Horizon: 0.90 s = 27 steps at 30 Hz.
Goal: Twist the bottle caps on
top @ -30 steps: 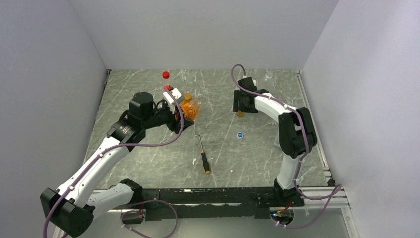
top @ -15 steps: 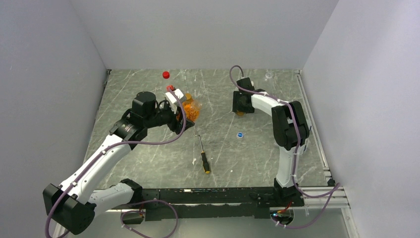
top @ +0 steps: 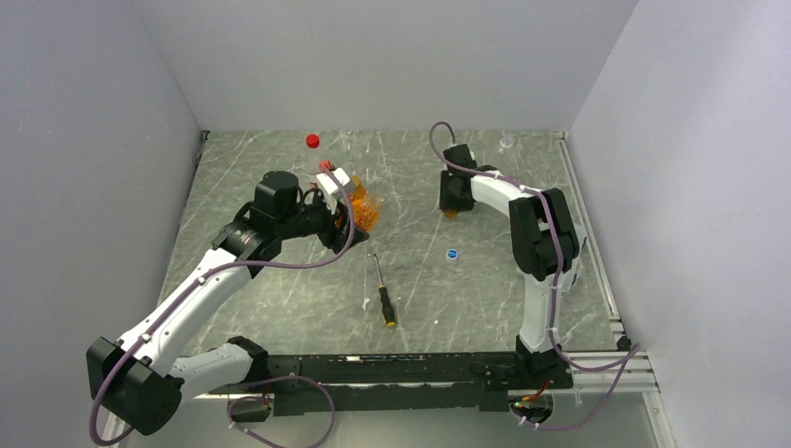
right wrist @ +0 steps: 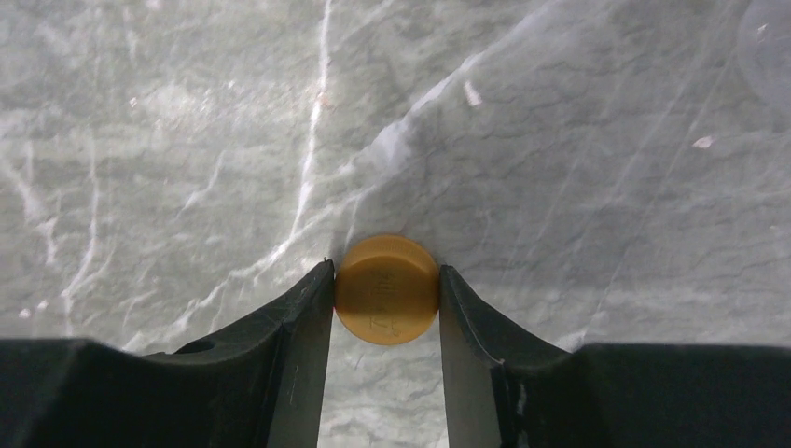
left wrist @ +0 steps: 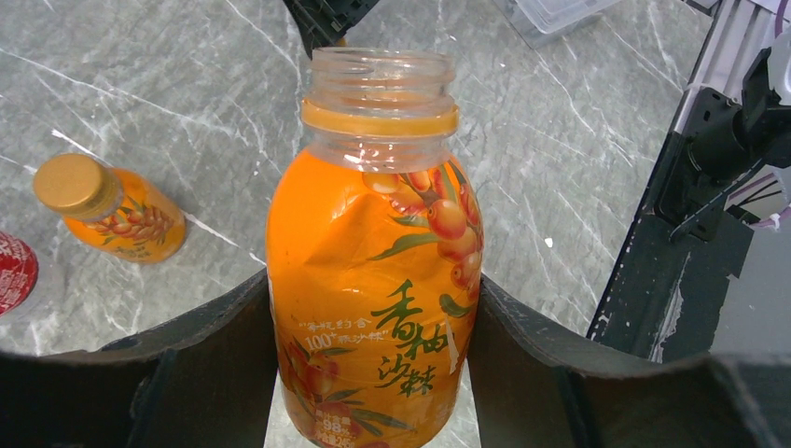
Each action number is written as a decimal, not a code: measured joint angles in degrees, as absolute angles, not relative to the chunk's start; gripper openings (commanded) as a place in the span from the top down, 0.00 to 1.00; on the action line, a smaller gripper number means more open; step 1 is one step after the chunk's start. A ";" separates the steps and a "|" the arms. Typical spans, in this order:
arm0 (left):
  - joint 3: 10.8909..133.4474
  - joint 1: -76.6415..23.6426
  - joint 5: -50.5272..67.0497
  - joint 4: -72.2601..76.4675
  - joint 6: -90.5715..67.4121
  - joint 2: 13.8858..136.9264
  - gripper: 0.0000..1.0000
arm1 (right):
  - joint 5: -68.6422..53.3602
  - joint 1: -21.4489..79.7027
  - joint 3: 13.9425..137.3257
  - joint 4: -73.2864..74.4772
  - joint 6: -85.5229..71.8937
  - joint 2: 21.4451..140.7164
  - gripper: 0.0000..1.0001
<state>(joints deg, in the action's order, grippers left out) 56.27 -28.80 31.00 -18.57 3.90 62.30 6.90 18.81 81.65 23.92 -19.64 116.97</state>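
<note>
My left gripper (left wrist: 373, 280) is shut on an amber-orange bottle (left wrist: 373, 243), holding it by the body above the table; its threaded neck (left wrist: 378, 79) is open, with no cap on it. In the top view this bottle (top: 365, 214) sits at the left gripper (top: 350, 213). My right gripper (right wrist: 386, 273) is down at the table with both fingers pressed against an orange bottle cap (right wrist: 386, 289); from above, that cap (top: 452, 214) peeks out under the right gripper (top: 454, 201). A second orange bottle (left wrist: 107, 213) stands capped on the table.
A blue cap (top: 452, 253) lies on the table's middle right and a red cap (top: 312, 141) sits on a bottle at the back. A black-and-orange screwdriver (top: 382, 294) lies in front of centre. A red-labelled bottle (left wrist: 14, 275) shows at the left edge. A tiny clear bottle (top: 506, 142) stands far right.
The right gripper has lowered a little and closed on the orange cap. The left arm has barely moved the held bottle.
</note>
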 measured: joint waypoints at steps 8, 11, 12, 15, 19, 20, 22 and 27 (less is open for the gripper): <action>56.29 -28.69 36.99 -18.74 5.23 65.52 0.72 | -2.55 18.94 80.12 29.15 -21.26 105.23 0.79; 56.29 -28.69 39.35 -18.63 6.04 65.95 0.72 | -9.17 18.94 78.67 29.69 -22.41 95.98 0.77; 56.27 -28.69 40.05 -18.50 6.42 65.95 0.73 | -11.53 18.94 78.26 29.47 -22.81 92.88 0.77; 56.25 -28.69 42.61 -17.37 7.25 65.93 0.73 | -20.03 18.94 76.40 28.53 -24.49 83.61 0.77; 56.14 -28.69 46.30 -16.51 8.62 65.73 0.73 | -31.42 18.94 74.56 26.76 -26.87 76.71 0.76; 56.14 -28.69 47.11 -16.51 8.95 65.71 0.73 | -34.33 18.98 74.22 26.33 -27.62 75.81 0.75; 56.14 -28.69 48.53 -16.51 9.50 65.56 0.74 | -39.40 19.00 73.76 25.71 -28.75 74.85 0.75; 55.59 -28.69 51.62 -14.87 9.80 64.82 0.75 | -47.37 19.66 73.41 24.03 -31.35 74.32 0.74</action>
<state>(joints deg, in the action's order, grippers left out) 55.59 -28.69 51.62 -14.87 9.80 64.82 -47.37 19.66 73.41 24.03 -31.35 74.32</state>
